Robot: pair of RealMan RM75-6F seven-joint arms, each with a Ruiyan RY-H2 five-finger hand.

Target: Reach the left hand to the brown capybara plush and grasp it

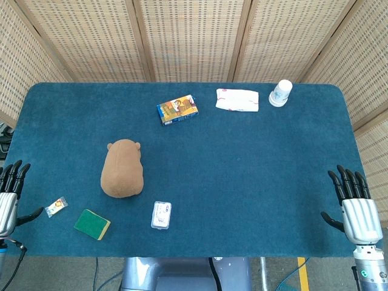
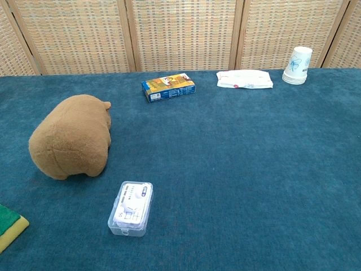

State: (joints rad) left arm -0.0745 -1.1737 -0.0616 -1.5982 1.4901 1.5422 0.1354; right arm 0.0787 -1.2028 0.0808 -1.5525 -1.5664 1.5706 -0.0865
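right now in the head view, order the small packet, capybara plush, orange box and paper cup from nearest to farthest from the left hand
From the left hand:
1. small packet, just beside it at the near edge
2. capybara plush, left of centre
3. orange box, far middle
4. paper cup, far right corner

Thing: capybara plush (image 1: 122, 168) (image 2: 72, 136)
Look: brown, rounded, with small ears
Pose: lying on its belly, head toward the far screen
Place: left half of the table, well apart from both hands, nothing touching it
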